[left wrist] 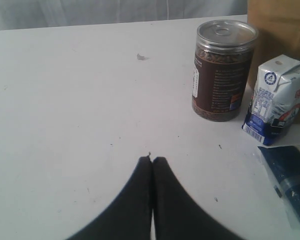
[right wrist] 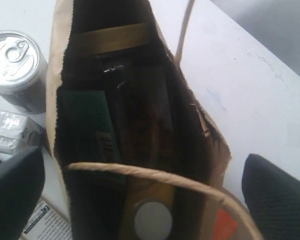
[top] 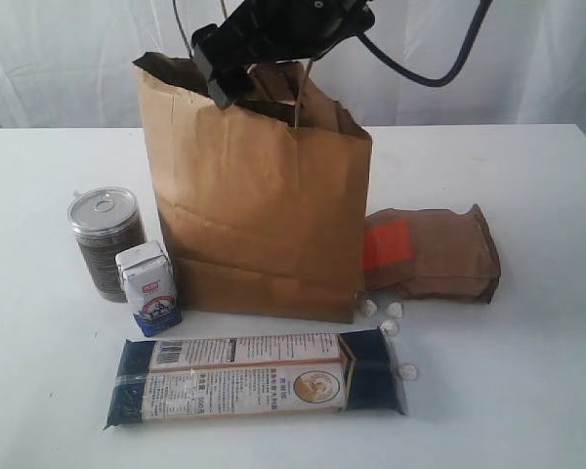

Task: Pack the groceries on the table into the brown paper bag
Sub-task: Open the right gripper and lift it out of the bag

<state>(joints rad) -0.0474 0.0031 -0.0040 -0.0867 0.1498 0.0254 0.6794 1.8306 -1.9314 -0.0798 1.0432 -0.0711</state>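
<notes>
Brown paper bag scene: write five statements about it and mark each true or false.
1. The brown paper bag stands upright on the table. True.
2. The noodle pack is inside the bag. False: it lies flat on the table in front of the bag.
3. The right gripper is open over the bag's mouth. True.
4. The left gripper holds the small carton. False: it is shut on nothing; the carton stands beside the jar.
5. The brown pouch stands upright. False: it lies on its side beside the bag.
</notes>
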